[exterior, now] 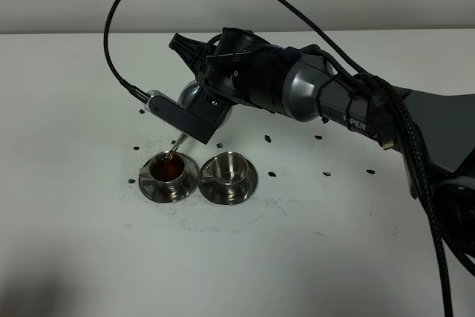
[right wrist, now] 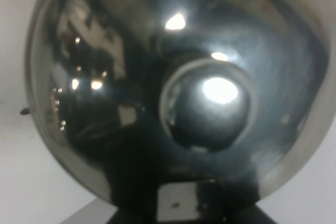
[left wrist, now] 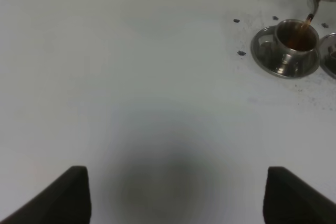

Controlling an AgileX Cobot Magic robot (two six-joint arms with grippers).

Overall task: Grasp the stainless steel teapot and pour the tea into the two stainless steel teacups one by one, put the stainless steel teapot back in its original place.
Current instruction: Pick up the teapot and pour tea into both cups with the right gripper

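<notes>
the right tool [exterior: 209, 85] is clamping the stainless steel teapot [exterior: 190, 96] and holding it tipped in the air above the desk [exterior: 74, 243]. its thin spout [exterior: 178, 141] is slanting down toward the first teacup [exterior: 157, 180]. a thin thread of tea [exterior: 173, 155] is falling into that cup, which is already showing dark red liquid near its rim.

the second teacup [exterior: 228, 171] is sitting empty just beside the first, on the side nearer the right arm's base, with their saucers touching or nearly so. judging from this, the coming move is depending on that short sideways gap. the spout is needing to travel along the row of cups, toward the right arm, with the pot levelled first so nothing is dripping between them.

the left tool [left wrist: 176, 198] is hanging with its jaws apart over bare desk, well apart from both cups and holding nothing, so the right arm is the one placed for the job.

the left wrist view is showing the stream entering the first teacup [left wrist: 292, 45] side-on, clearer than from above. the right wrist view is filled by the teapot's [right wrist: 157, 77] mirrored body, hiding both cups.
</notes>
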